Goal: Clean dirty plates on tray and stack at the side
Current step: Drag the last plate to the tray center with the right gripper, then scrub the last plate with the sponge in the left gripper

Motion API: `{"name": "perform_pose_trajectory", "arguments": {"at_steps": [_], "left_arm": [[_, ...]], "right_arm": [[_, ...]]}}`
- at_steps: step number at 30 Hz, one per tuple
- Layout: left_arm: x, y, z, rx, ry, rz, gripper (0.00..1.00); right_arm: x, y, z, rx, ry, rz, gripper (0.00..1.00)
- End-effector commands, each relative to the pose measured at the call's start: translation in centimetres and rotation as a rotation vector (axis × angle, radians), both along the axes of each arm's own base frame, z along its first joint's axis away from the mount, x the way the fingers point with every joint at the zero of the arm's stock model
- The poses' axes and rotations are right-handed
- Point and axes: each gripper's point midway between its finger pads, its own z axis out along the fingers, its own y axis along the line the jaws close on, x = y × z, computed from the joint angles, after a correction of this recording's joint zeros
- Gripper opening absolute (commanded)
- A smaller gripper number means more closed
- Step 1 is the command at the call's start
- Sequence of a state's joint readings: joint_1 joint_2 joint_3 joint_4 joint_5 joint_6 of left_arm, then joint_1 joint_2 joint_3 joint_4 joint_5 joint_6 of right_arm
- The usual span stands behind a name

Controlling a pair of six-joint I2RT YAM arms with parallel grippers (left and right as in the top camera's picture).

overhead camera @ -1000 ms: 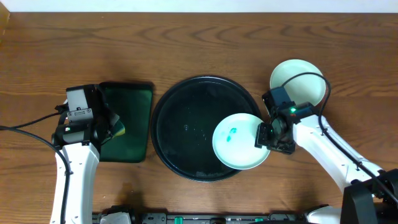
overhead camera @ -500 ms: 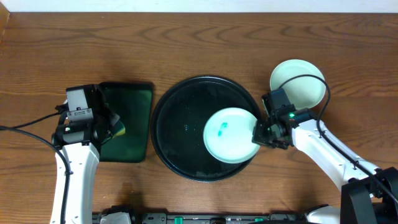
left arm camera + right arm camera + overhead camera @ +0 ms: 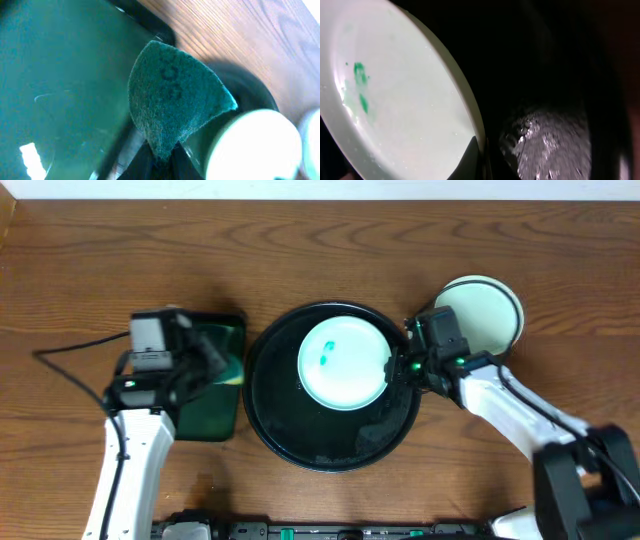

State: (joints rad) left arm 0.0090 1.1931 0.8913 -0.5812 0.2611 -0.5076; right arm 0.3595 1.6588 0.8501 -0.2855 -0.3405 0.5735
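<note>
Now the plate (image 3: 343, 360) sits over the upper middle of the tray (image 3: 300, 430), inside its rim, with a teal smear (image 3: 327, 356) left of its centre. The right arm reaches in from the right with its elbow bent and its wrist at the tray's right rim. A second ago the plate overhung the tray's lower right rim; it has since moved up and left. The right gripper (image 3: 398, 367) is clamped on the plate's right edge. The left arm has swung right as well: the left gripper (image 3: 160, 162), earlier over the green tray (image 3: 200, 415), now hangs at that tray's right edge, pinching a green pad (image 3: 172, 97). Another plate (image 3: 487, 315) lies on the table (image 3: 300, 250), just right of the tray.
</note>
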Motion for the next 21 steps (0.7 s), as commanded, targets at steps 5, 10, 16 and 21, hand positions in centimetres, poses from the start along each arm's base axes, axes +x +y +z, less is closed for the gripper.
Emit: {"name": "perform_pose_trajectory", "arguments": {"at_steps": [5,10,16,21], "left_arm": [[-1.3,-7.4,-1.1,-0.049,0.043,-0.209,0.07],[-1.5,-11.6,-3.6,-0.039,0.101,-0.273,0.07],[-1.1,-16.3,-7.4,0.077,0.087,-0.366,0.08],[-0.2,-17.5,-10.4,0.161,0.078,-0.335,0.07]], "right_arm": [[-1.0,2.4,-2.3,0.014,0.048,0.073,0.01],[-1.3,2.8,-2.6,-0.038,0.026,0.084,0.01],[-1.3,2.8,-2.8,-0.07,0.016,0.077,0.01],[-1.3,2.7,-2.8,-0.07,0.017,0.075,0.01]]}}
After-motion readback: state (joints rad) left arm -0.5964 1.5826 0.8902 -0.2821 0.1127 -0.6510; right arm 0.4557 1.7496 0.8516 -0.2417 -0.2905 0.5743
